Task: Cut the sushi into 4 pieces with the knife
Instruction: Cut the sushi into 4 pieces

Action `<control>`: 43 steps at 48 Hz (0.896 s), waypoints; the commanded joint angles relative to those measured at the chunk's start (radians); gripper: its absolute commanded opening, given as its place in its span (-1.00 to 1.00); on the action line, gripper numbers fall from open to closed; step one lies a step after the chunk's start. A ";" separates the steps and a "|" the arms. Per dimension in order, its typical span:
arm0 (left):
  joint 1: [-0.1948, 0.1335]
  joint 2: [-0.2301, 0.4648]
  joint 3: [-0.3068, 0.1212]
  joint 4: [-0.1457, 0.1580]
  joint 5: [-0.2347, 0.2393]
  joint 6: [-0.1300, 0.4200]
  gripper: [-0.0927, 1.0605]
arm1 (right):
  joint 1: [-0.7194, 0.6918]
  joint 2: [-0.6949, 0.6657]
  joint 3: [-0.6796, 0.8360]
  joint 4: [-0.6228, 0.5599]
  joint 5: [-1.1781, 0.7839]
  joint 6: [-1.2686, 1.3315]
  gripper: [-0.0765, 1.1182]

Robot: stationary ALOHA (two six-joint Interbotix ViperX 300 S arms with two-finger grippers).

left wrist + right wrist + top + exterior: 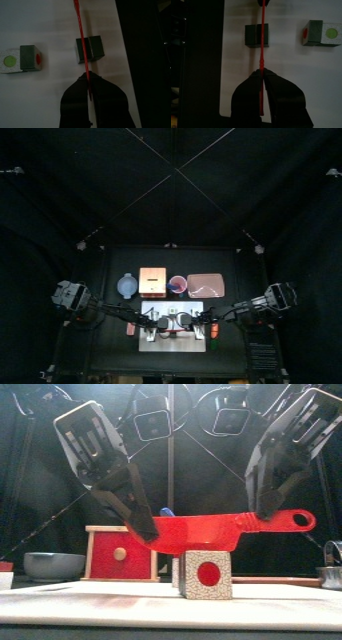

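**Knife held by both arms over sushi on board**

Both arms are at the table front, over the flat white plastic cutting board (94,599). The red plastic toy knife (201,532) is level and on edge, spanning between them. The left gripper (144,534) is clamped on the blade end. The right gripper (271,512) is clamped on the handle near its ring. In the wrist views each pair of jaws is pressed tight against the red plastic.

A dark green toy sushi block (203,574), its white speckled end face showing a red centre, stands on the board directly under the blade. The blade crosses its back half; whether it touches or is just clear, cannot tell. A second sushi block (23,57) lies on the board apart from it, with a green-dotted end showing.

Behind the board:
- pale wooden box with red drawer front (118,554)
- blue-grey round bowl (51,565), left of the box
- flat pink tray (207,283), to the right
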 commanded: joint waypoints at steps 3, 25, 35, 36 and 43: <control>0.000 0.009 -0.018 0.002 -0.002 0.002 -0.31 | -0.005 0.006 -0.020 -0.006 -0.005 -0.005 -0.35; -0.002 0.018 -0.003 -0.017 -0.003 0.000 -0.32 | -0.003 0.012 -0.020 -0.008 -0.009 -0.005 -0.35; -0.006 0.028 -0.005 -0.034 -0.002 0.000 -0.32 | -0.002 0.020 -0.020 -0.005 -0.009 -0.006 -0.35; -0.006 0.026 -0.005 -0.035 -0.002 0.002 -0.32 | 0.000 0.020 -0.020 -0.005 -0.009 -0.005 -0.35; -0.006 0.026 -0.005 -0.038 -0.002 0.002 -0.32 | 0.000 0.021 -0.020 -0.005 -0.009 -0.005 -0.35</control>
